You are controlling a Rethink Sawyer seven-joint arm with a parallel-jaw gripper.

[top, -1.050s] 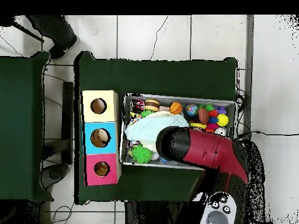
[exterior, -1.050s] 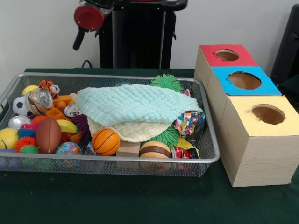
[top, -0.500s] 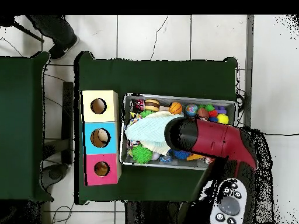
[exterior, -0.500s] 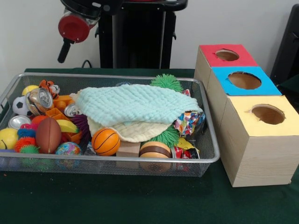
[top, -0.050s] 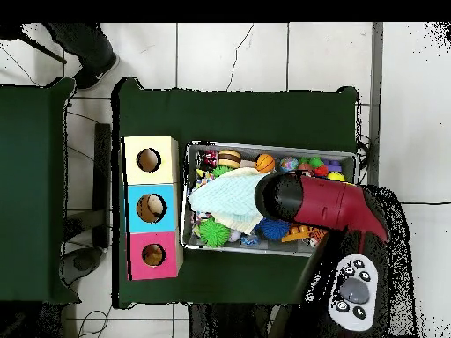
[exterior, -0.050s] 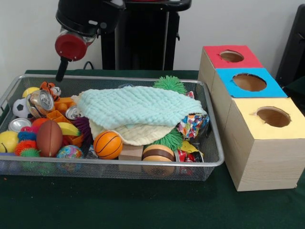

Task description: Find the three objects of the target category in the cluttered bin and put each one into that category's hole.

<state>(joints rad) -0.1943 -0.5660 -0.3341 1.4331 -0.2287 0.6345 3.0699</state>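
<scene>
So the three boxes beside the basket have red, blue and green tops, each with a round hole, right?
Not quite: the third box has a yellow top, not green. The front view shows red, blue and yellow tops, each with a round hole, beside the basket.

White wall (exterior, -0.050s: 28, 33), tiled floor (top, -0.050s: 264, 53)

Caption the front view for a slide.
Sawyer arm above wire bin of toys, mint cloth on top, three holed boxes alongside.

Bright, even indoor light — soft shadows under the mesh bin (exterior, -0.050s: 209, 157), slightly soft focus.
</scene>
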